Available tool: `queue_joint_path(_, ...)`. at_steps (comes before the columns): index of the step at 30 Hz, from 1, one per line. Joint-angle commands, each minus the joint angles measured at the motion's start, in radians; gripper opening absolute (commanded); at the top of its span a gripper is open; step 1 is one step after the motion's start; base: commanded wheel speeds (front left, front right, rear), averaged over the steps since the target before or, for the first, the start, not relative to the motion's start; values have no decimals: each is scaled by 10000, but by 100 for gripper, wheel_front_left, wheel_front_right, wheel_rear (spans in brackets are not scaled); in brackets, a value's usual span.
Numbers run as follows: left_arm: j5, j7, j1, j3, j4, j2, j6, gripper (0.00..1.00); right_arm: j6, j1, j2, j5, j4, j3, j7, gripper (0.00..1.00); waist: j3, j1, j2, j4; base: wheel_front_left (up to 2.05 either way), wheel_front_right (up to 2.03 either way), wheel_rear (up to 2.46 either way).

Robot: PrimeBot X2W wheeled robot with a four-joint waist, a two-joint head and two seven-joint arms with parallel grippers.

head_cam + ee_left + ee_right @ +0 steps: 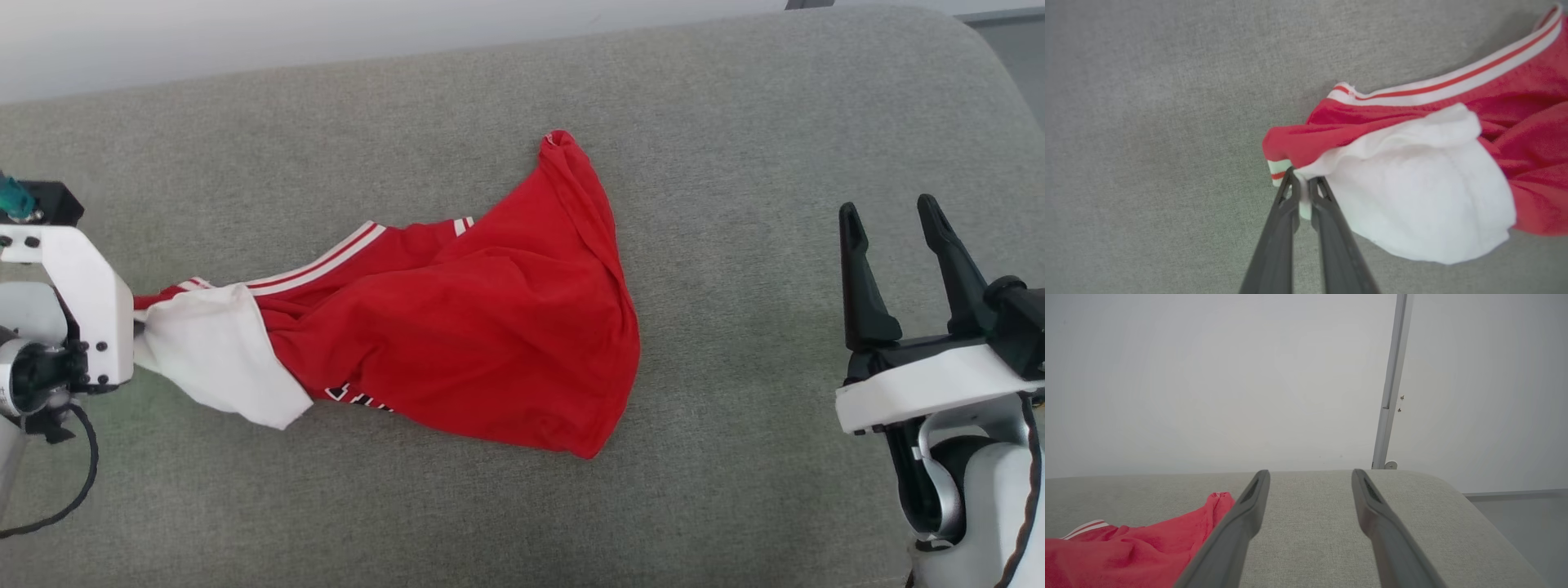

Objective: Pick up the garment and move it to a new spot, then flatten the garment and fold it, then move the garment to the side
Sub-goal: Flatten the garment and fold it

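Left arm: my left gripper (1301,179) sits at the middle bottom of its wrist view, its dark fingers pressed together and pinching a fold of the plain white cloth (1412,196).
Right arm: my right gripper (888,206) is at the lower right of the head view, fingers pointing up the frame and spread wide, well apart from the cloth.
Garment: the garment (473,327) lies crumpled mid-frame on the grey cushion (735,122), drawn out toward the left edge, with black print peeking at its lower edge.
Far: a pale wall (1208,375) with an upright metal strip (1392,375), upper right of the right wrist view.
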Motion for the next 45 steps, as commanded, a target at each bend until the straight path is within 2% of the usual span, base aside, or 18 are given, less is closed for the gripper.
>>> queue_joint_path(1,7,27,9,13,152,-48,92,16,-7,-135,38,43,-27,-2,0,100,44,0,0,44,0,0,0)
queue_joint_path(2,25,45,-2,-3,233,-44,114,73,-7,-154,40,43,-31,22,3,100,68,0,0,61,0,0,0)
queue_joint_path(3,7,49,-60,30,347,-66,198,100,-7,-165,41,57,-34,76,4,100,97,0,0,76,0,0,0)
queue_joint_path(8,-61,351,-452,48,432,-290,593,100,-7,-241,40,15,-23,182,-20,100,161,0,0,110,0,0,0)
queue_joint_path(15,-292,1381,-754,-100,-639,-901,1493,100,-7,-164,49,3,22,213,-38,100,93,0,0,175,0,0,0)
queue_joint_path(22,-371,1683,-474,-206,-1181,-1314,2135,100,-7,-177,50,48,-4,329,23,100,116,0,0,108,0,0,0)
queue_joint_path(26,-146,1698,-394,-368,-1141,-1303,2320,100,-7,-166,49,61,2,349,29,100,124,0,0,72,0,0,0)
queue_joint_path(32,136,1306,-213,-651,-809,-1380,2157,100,-7,-192,51,70,99,374,11,100,152,0,0,24,0,0,0)
queue_joint_path(33,141,1242,-228,-690,-780,-1389,2024,44,-7,-202,52,66,110,373,4,100,155,0,0,23,0,0,0)
queue_joint_path(34,87,1157,-261,-626,-702,-1409,2026,0,-7,-202,51,58,111,363,1,100,156,0,0,32,0,0,0)
queue_joint_path(41,-30,1100,-437,-488,-753,-1189,1896,0,-7,-174,38,-22,116,204,7,100,123,0,0,191,0,0,0)
queue_joint_path(45,-165,961,-256,-240,-1092,-981,2068,0,-7,-99,42,-92,48,152,74,100,50,0,0,358,0,0,0)
